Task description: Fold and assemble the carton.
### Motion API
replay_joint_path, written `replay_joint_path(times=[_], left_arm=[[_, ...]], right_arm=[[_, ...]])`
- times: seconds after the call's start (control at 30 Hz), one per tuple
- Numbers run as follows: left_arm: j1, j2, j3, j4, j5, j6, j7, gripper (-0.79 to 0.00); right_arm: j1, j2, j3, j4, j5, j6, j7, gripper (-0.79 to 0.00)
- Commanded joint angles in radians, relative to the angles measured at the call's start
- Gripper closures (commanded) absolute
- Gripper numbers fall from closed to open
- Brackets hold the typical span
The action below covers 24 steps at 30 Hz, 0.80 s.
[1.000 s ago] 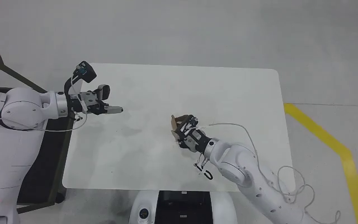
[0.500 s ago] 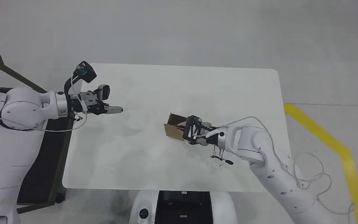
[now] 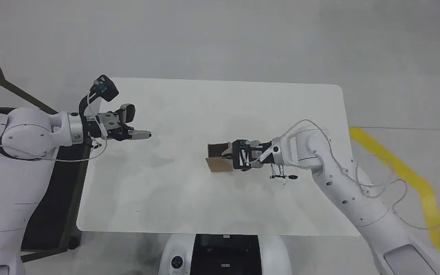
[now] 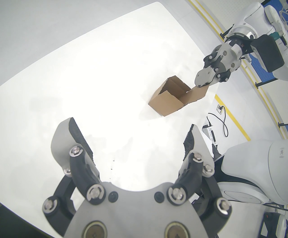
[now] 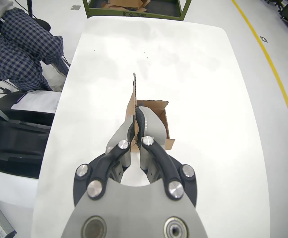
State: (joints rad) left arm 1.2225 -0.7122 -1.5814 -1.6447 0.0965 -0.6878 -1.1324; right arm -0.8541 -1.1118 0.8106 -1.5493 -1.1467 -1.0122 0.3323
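Observation:
A small brown carton (image 3: 220, 157) stands near the middle of the white table (image 3: 206, 103), its top open and its flaps up. My right gripper (image 3: 236, 157) is shut on one upright flap of the carton (image 5: 135, 94), the cardboard pinched between its fingers (image 5: 144, 121). From the left wrist view the carton (image 4: 173, 99) sits far off with the right gripper (image 4: 201, 84) clamped on its flap. My left gripper (image 3: 144, 135) hovers above the table's left side, well away from the carton, open and holding nothing (image 4: 132, 137).
A green-framed cart (image 5: 135, 9) with cardboard scraps stands beyond the table's far end. A person in a checked garment (image 5: 24, 51) sits off the table's side. A yellow floor line (image 3: 399, 172) runs past the right edge.
The right arm has swung outward to the right and its gripper has closed on the flap; the carton turned and settled more squarely on the table. The left arm has stayed put.

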Motion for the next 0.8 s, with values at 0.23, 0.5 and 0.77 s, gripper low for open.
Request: replay_joint_path(times=[0.23, 0.5, 0.77], left_arm=[[0.0, 0.0, 0.0, 0.0, 0.0, 0.0, 0.0, -0.785], [0.0, 0.0, 0.0, 0.0, 0.0, 0.0, 0.0, -0.785], [0.0, 0.0, 0.0, 0.0, 0.0, 0.0, 0.0, -0.785]], right_arm=[[0.17, 0.038, -0.159, 0.095, -0.038, 0.0, -0.186, -0.145], [0.275, 0.071, -0.279, 0.183, 0.031, 0.0, -0.224, -0.785], [0.185, 0.112, -0.175, 0.122, 0.178, 0.171, -0.146, -0.785]])
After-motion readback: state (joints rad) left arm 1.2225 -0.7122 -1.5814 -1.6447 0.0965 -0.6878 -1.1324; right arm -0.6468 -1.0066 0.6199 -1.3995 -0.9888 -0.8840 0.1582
